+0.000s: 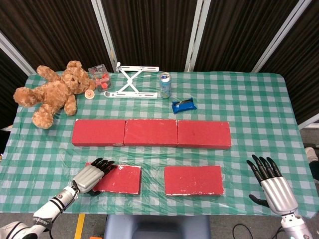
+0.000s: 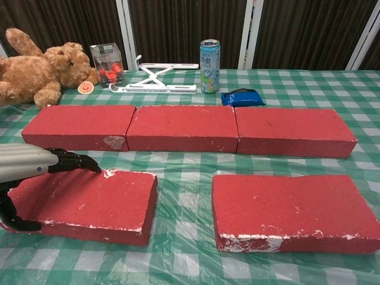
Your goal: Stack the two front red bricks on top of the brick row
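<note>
Left hand point(image 1: 93, 175) was open over the left end of the front-left red brick point(image 1: 121, 179), fingers over its top and thumb at its near side; right hand point(image 1: 271, 183) hovered open, fingers apart, holding nothing.

Both front bricks lay flat on the checked tablecloth point(image 1: 249, 104), the front-right red brick point(image 1: 193, 179) well apart from the right hand and untouched. Beyond them, the brick row point(image 1: 151, 133) of three red bricks ran end to end across the table, nothing stacked on it. Farther back sat a blue packet point(image 1: 184, 105), a drink can point(image 1: 165, 85), a white folding stand point(image 1: 130, 82), a clear box point(image 1: 99, 75) and a teddy bear point(image 1: 52, 93).
</note>
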Tool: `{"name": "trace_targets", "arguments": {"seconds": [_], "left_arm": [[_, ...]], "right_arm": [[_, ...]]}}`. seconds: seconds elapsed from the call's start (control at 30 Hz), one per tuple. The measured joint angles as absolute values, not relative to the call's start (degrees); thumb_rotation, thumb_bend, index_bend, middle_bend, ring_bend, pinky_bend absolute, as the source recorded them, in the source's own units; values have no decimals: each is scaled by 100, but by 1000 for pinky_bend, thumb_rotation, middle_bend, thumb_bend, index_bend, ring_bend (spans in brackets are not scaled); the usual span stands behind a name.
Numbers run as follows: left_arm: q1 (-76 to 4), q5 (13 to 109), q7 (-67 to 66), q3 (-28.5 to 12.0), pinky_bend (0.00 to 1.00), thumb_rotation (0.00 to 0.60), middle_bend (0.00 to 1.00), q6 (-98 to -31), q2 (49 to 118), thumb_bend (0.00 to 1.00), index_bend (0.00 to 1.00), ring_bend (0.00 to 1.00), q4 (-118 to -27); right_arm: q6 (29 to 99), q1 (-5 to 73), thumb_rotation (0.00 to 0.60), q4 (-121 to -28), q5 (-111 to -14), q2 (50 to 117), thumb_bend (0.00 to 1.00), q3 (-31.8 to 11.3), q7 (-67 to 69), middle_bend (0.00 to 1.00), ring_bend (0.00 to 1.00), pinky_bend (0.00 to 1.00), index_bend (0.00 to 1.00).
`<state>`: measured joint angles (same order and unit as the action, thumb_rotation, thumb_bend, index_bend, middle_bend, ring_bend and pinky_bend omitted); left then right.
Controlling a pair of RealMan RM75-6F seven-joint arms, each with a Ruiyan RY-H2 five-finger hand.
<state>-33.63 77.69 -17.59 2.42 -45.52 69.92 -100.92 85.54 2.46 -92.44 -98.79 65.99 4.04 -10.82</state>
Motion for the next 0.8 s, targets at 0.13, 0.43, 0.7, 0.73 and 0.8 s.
{"name": "trace_targets", "arguments": {"seconds": [0.13,0.43,0.7,0.73,0.8], "left_arm": [[-3406,7657,-1874,259,19,600,0,-4527,7011,209,0,0,-10074],[-3499,7363,-2048,295,79,600,30,-4477,7050,220,0,4,-10031],[-3524,7360,-2061,349,274,600,425,-4527,7098,245,0,309,-9948],[-3523,7370,-2071,353,333,600,486,-4544,7104,253,0,361,-9937],[-3513,7419,-2072,362,461,600,582,-4600,7118,264,0,456,-9920]], "right_arm": [[8542,247,600,-9246,-9866,6601,116,401,-1090,0,0,0,0],[8514,252,600,-9254,-9840,6607,116,399,-1123,0,0,0,0],[8464,263,600,-9269,-9824,6608,116,408,-1154,0,0,0,0],[8458,266,600,-9272,-9824,6609,116,410,-1157,0,0,0,0],[8453,268,600,-9277,-9824,6611,117,411,-1166,0,0,0,0]]}}
